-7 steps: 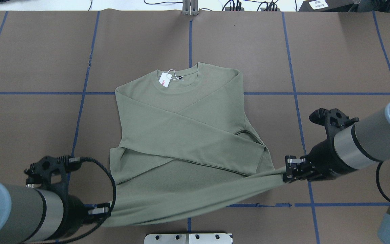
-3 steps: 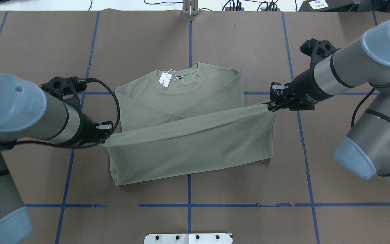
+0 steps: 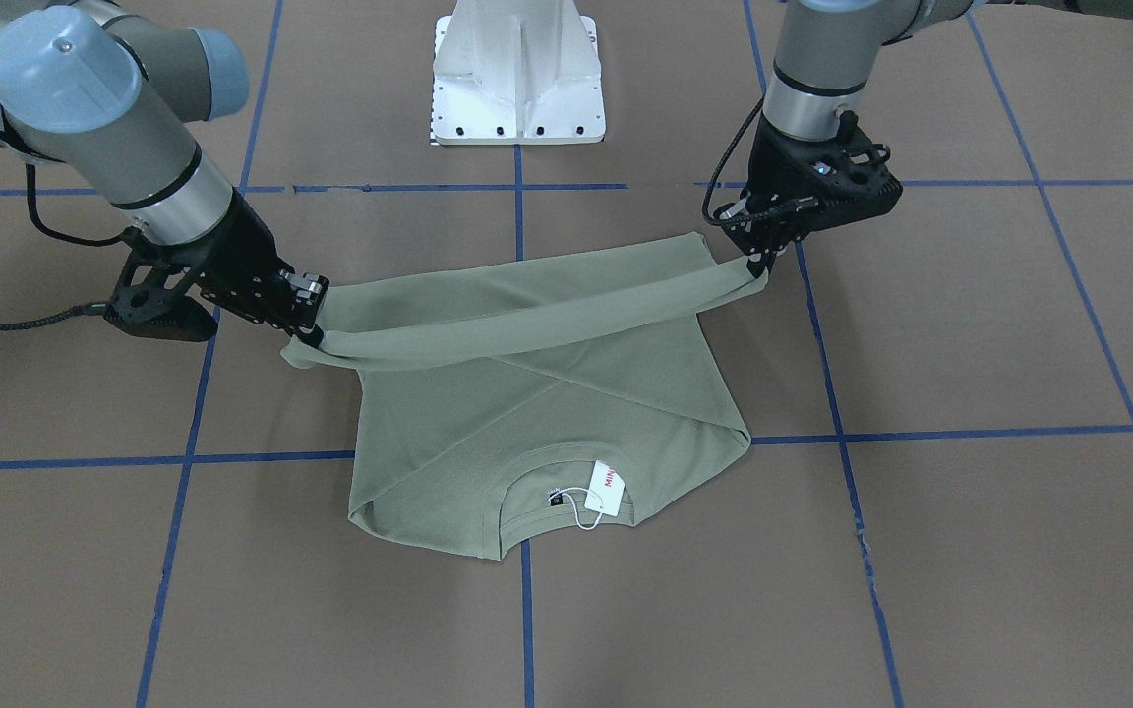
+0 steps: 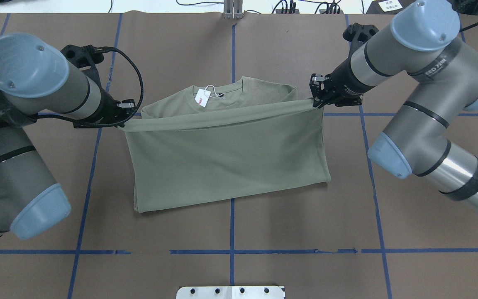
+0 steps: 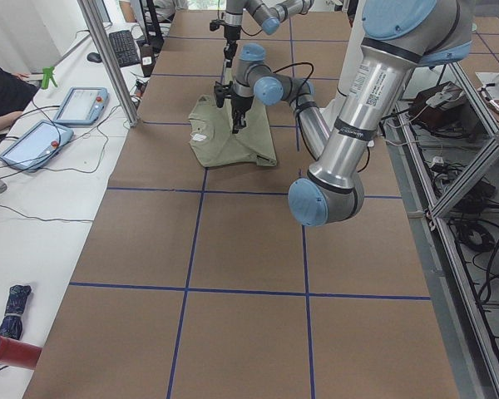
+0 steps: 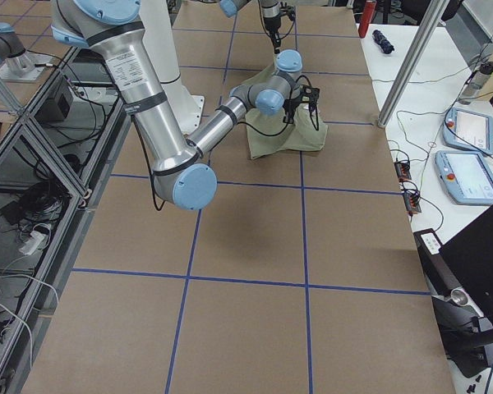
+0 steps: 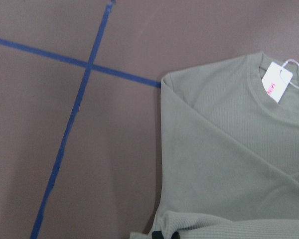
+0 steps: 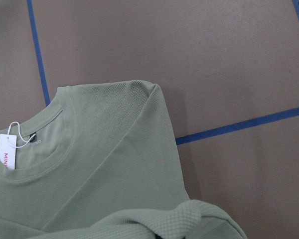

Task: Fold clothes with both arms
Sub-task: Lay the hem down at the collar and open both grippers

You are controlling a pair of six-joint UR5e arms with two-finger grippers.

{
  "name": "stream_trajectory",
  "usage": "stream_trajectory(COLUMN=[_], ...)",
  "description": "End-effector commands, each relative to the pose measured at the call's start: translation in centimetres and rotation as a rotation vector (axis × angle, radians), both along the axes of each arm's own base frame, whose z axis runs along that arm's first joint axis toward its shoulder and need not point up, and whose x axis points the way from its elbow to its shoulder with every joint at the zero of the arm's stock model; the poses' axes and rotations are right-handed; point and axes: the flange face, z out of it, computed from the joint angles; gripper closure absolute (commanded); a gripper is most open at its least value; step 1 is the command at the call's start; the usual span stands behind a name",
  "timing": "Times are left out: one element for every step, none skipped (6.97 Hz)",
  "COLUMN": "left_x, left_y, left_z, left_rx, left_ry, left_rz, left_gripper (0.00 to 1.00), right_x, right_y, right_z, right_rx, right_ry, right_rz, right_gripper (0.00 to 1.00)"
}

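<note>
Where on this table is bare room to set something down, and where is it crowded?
Bare table lies between the near fold of the shirt and the base, and beyond the collar up to the far edge. Crowded: both sides of the shirt, where the left gripper and right gripper hold its raised edge taut.

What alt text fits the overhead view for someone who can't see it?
A green shirt is mid-fold, its hem stretched taut over the body near the collar. The robot's left tool and right tool each pinch one hem corner; a white hang tag lies at the collar.
</note>
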Motion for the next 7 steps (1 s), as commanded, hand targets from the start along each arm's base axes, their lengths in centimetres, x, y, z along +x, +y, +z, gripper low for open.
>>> stream_trajectory(left_x=[3.1,3.8,3.9,3.9,4.0,4.2,4.7], left_y=[-4.8,-6.6,-7.9,-8.5,-8.9,-9.5,-9.9], left_z=[4.3,5.4,6.4,7.0,7.8,9.2,9.9], left_rx=[0.026,0.027,0.024,0.022,0.009,-0.004,0.0], left_ry=[0.02,0.021,0.017,0.017,0.003,-0.012,-0.003], left_rz=[-0.027,-0.039,-0.053,-0.06,-0.066,-0.07,-0.072], left_gripper=[1.0,1.0,1.0,1.0,1.0,1.0,1.0], right_x=[-3.4,-4.0,-4.7,-6.1,-6.6,-6.9,-7.1], right_y=[-4.8,-7.0,-8.5,-10.1,-10.7,-11.1,-11.3], right_z=[0.8,2.2,2.5,2.3,3.3,3.7,3.5], right_rx=[0.014,0.021,0.018,0.011,0.01,0.002,0.001], right_ry=[0.031,0.024,0.027,0.033,0.034,0.041,0.043], right_rz=[0.041,0.056,0.062,0.062,0.062,0.061,0.061], right_gripper=[1.0,1.0,1.0,1.0,1.0,1.0,1.0])
